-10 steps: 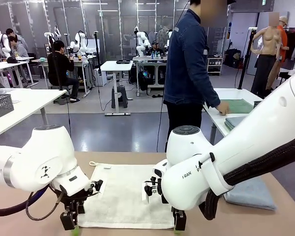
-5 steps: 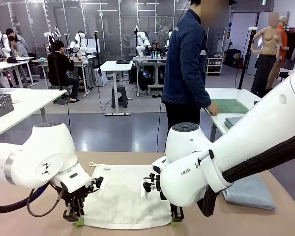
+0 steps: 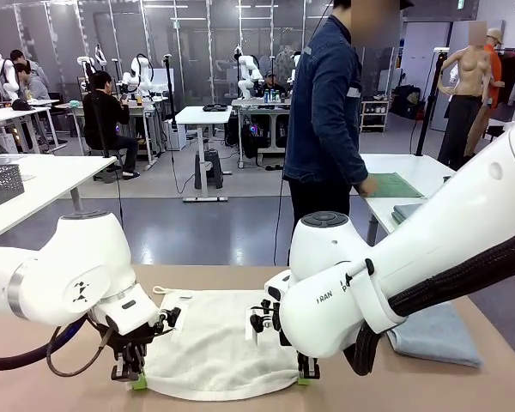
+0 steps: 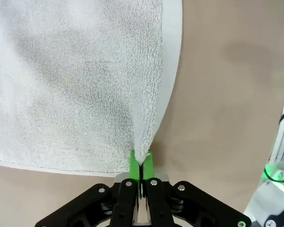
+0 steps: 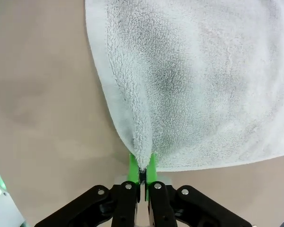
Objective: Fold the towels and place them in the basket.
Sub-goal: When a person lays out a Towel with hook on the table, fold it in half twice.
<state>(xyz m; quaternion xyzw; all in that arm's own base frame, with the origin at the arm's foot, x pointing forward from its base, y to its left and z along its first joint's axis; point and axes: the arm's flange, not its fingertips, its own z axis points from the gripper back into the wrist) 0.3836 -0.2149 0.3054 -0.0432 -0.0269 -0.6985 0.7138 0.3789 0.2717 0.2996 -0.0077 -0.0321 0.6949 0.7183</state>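
- The cream-white towel point(image 3: 215, 343) lies spread on the counter point(image 3: 481, 390) between the two arms, with its two near corners drawn up off the surface.
- The left jaws are clamped shut on the near-left corner and the right jaws on the near-right one. In each wrist view, terry is bunched between the green pads point(image 4: 132, 164).
- The step in hand looks like carrying the near hem over to the far one. Raise both corners level, keep the edge taut between them, move together, and lay it square on the far hem before releasing.
- A folded blue-grey towel point(image 3: 438, 336) lies near, on the right and partly under the right arm, so the swing should stay off it.
- The person point(image 3: 326, 112) stands beyond the far edge with a hand point(image 3: 366, 184) on a green cloth point(image 3: 403, 184) at another table, out of the way.
- A grey mesh basket point(image 3: 0, 184) sits on a side table far left. It is probably not the target, though it is too distant to be sure.
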